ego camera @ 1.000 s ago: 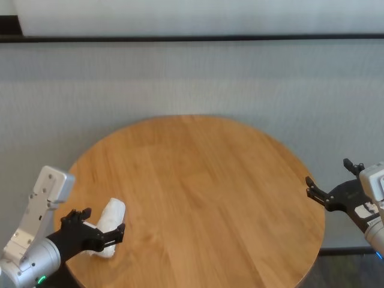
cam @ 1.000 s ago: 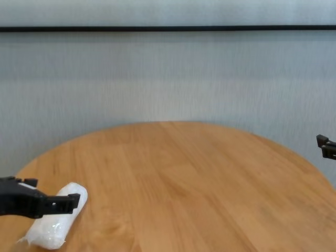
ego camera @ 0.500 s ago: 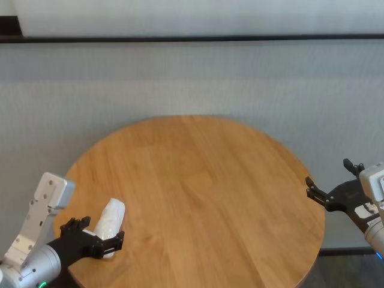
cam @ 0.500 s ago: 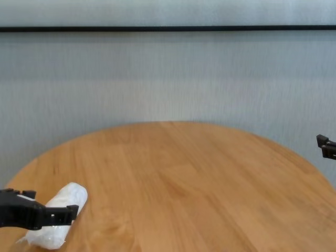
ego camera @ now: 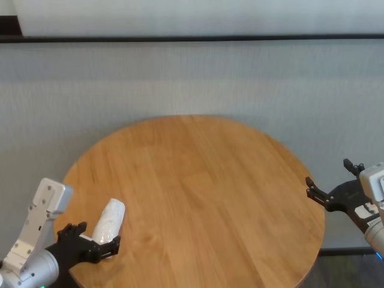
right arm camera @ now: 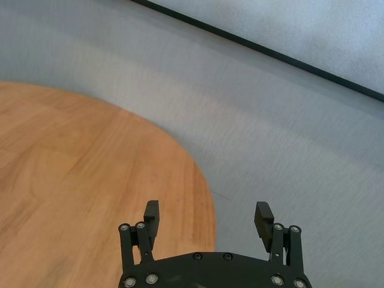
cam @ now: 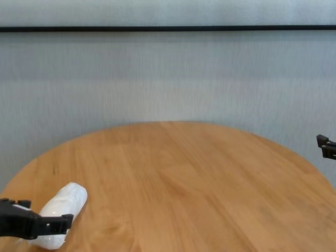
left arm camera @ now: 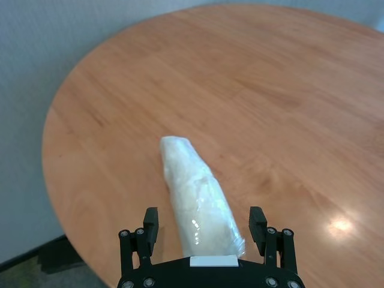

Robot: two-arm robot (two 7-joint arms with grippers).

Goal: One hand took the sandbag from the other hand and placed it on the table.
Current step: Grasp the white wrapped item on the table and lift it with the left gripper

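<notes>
Left hand [ego camera: 91, 246] open, moving down toward the sandbag [ego camera: 110, 220], now lying free near the bench [ego camera: 198, 186] edge: not yet grasped.

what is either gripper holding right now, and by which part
Nothing. The sandbag lies on the table between the left gripper's open fingers, untouched. The right gripper is open and empty.

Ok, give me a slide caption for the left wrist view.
Soft white plastic-wrapped sandbag lying on the round wooden table, between the open left gripper's fingers.
</notes>
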